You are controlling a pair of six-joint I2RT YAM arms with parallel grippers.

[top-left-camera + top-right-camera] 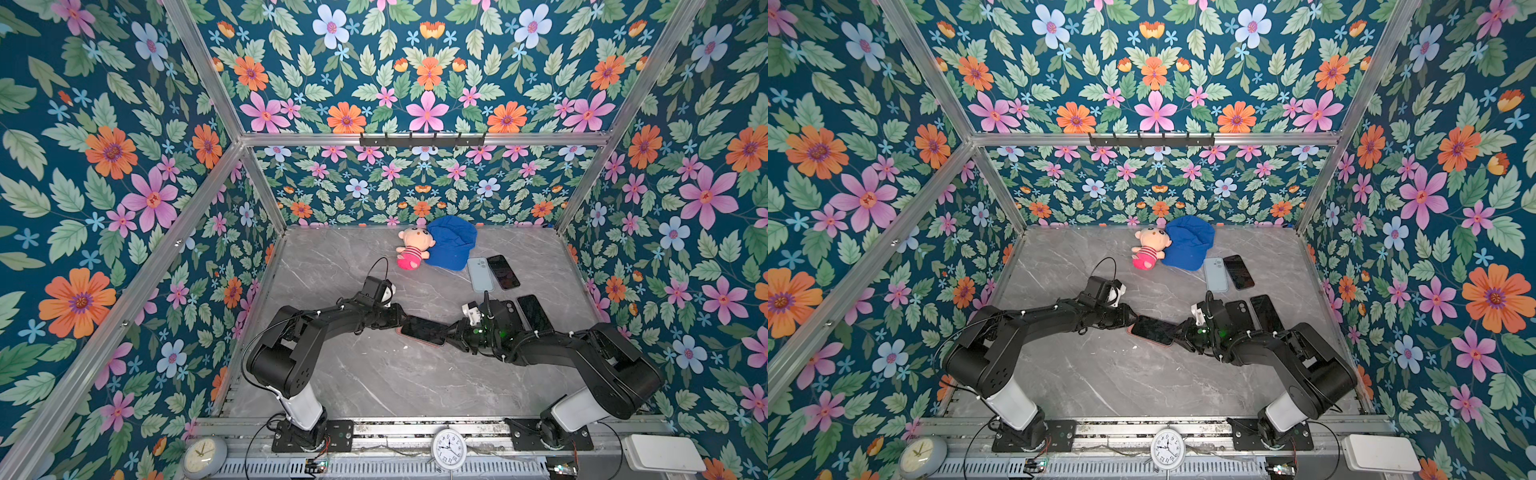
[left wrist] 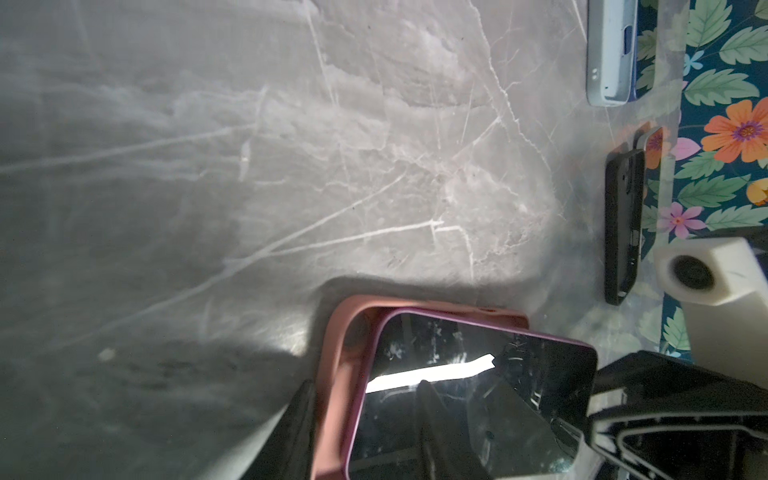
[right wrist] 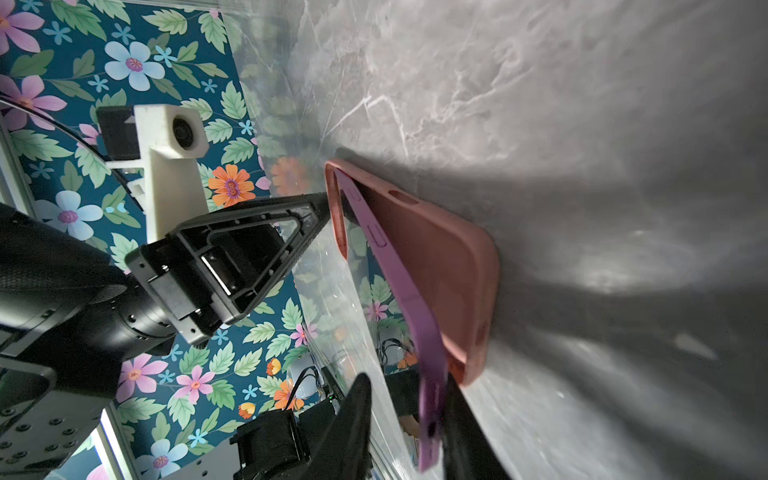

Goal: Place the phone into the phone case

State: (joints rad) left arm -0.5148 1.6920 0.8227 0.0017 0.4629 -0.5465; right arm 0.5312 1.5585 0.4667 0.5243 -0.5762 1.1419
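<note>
- Phone [image 1: 424, 330], dark glass in a purple frame, lies screen up at mid-table, half seated in the pink phone case [image 3: 449, 257].
- The end toward the left arm sits down inside the case. The end toward the right arm is tilted up out of it, and the right wrist view shows a wedge of daylight between the purple edge [image 3: 415, 299] and the pink wall.
- The case itself lies flat on the grey marble table [image 1: 374, 374].
- Left gripper [image 1: 401, 326] is closed on the case's near end: one finger outside the pink wall [image 2: 336, 374], the other down on the glass (it reads as a pinch in the left wrist view).
- Right gripper [image 3: 407, 378] has its jaws parted around the raised end, one finger under the phone and one standing off above the screen. It is not clamping.
- Both arms reach low and inward from the front rail, elbows pushed outward, forearms nearly level, wrists meeting nose to nose across the phone in both top views [image 1: 1156, 330].
- Behind the right wrist sit a dark case [image 1: 509, 311] and a black phone [image 1: 534, 313].
- Farther back are a pale blue case [image 1: 480, 274] beside another black phone [image 1: 503, 272].
- By the back wall, a plush doll [image 1: 411, 249] touches a blue cap [image 1: 451, 243].
</note>
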